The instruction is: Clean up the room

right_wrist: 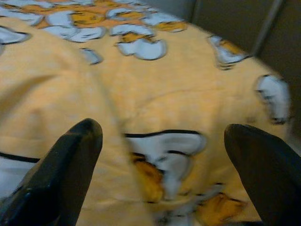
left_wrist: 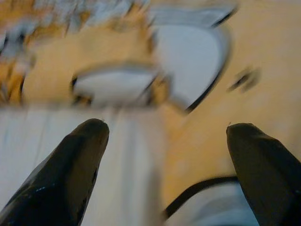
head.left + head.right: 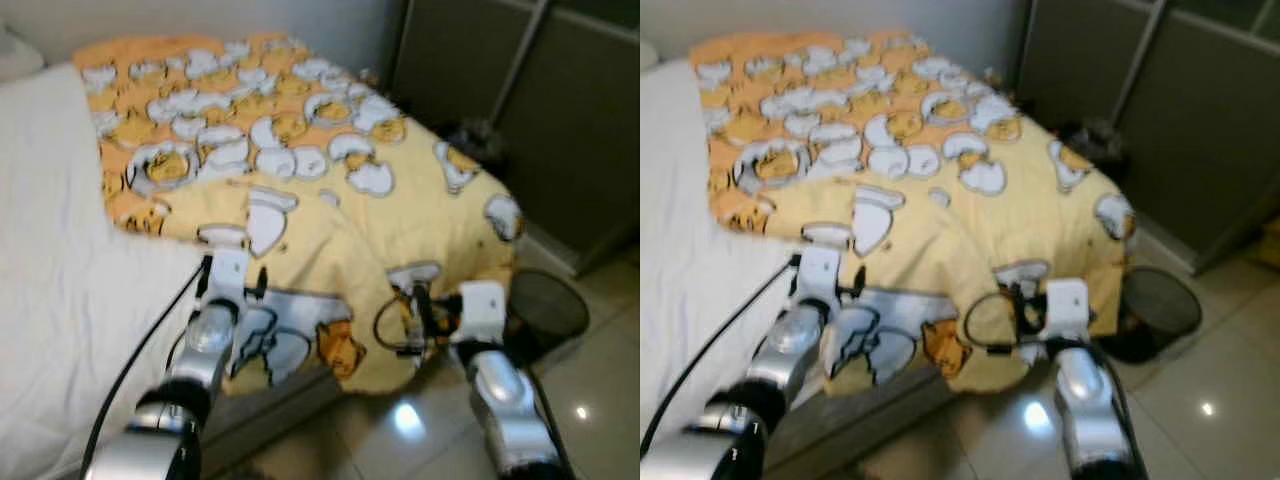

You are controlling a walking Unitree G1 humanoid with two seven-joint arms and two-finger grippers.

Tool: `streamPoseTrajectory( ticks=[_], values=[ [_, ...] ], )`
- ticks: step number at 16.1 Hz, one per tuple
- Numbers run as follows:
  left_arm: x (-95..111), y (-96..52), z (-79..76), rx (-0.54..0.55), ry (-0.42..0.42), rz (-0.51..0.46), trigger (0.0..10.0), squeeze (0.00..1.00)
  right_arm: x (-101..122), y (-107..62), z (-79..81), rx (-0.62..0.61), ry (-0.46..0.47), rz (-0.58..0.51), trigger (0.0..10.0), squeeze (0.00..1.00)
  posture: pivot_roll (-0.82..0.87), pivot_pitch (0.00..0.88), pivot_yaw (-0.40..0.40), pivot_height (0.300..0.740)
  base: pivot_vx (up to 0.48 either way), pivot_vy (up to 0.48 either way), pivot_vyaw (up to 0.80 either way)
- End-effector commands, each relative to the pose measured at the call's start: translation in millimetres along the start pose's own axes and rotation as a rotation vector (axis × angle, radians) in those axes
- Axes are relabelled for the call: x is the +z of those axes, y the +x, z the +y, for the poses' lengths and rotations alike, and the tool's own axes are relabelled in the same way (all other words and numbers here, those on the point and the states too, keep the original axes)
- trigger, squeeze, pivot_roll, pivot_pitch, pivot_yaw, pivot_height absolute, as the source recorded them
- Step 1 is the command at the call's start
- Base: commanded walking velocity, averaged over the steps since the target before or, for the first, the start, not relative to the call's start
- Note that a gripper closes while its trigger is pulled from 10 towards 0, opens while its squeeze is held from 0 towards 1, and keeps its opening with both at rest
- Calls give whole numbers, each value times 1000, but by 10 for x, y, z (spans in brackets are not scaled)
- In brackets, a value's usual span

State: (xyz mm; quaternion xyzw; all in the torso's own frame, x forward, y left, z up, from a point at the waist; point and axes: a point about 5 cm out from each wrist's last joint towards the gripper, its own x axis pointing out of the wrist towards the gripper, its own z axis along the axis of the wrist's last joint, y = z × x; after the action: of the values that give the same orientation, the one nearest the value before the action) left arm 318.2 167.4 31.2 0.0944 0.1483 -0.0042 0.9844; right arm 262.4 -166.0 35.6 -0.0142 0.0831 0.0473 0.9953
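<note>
At the foot of the bed, both arms are up over the quilt's hanging end. Left gripper [image 2: 164, 136] has its fingers spread wide, nothing between them, sitting right where the yellow quilt [image 3: 330, 200] meets bare white sheet [image 3: 50, 300]. Right gripper [image 1: 162, 136] is likewise spread and empty, aimed at the quilt's rumpled corner, which droops over the mattress edge toward the tiled floor [image 3: 600, 390].

Risks, as I judge them (wrist views blurred, so contact with cloth cannot be confirmed):
- a pinch taken here may catch only the top layer of the fold, and the quilt would then slide out when pulled
- left fingers straddle the quilt border and sheet; closing could grab sheet as well and drag it askew
- uneven pull from two arms would leave the quilt more crooked than it is

Quilt relative to the pincers: directly ahead of both, its near edge just beside the fingertips, the drooping corner under the right one. Farther off it runs up the bed, mostly flat and lying slantwise, with sheet exposed along the robot's left.

Beyond the corner, a dark mesh bin [image 3: 545, 305] stands on the floor near the dark wardrobe doors [image 3: 560, 120]
</note>
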Motion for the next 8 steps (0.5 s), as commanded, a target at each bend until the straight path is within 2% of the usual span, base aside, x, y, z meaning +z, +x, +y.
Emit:
streamPoseTrajectory(
  ticks=[1, 5, 6, 8],
  values=[
    [-147, -46, -27, 9, -25, 57, 10000, 0, 9, -22, 61, 35, 13, -14, 10000, 0, -15, 0, -39, 740, 0, 0, 0],
    [-170, -42, -212, 17, -46, 90, 10000, 0, -16, -191, -19, 36, -2, -22, 10000, 0, -91, 0, -55, 740, 0, 0, 0],
    [-179, -49, -272, 3, -63, 96, 10000, 0, -20, -281, -61, 27, -8, -18, 10000, 0, -113, 0, -59, 740, 0, 0, 0],
    [-188, -50, -299, 5, -85, 107, 10000, 0, -43, -391, -112, 19, -18, 1, 10000, 0, -139, 0, -71, 740, 0, 0, 0]
  ],
)
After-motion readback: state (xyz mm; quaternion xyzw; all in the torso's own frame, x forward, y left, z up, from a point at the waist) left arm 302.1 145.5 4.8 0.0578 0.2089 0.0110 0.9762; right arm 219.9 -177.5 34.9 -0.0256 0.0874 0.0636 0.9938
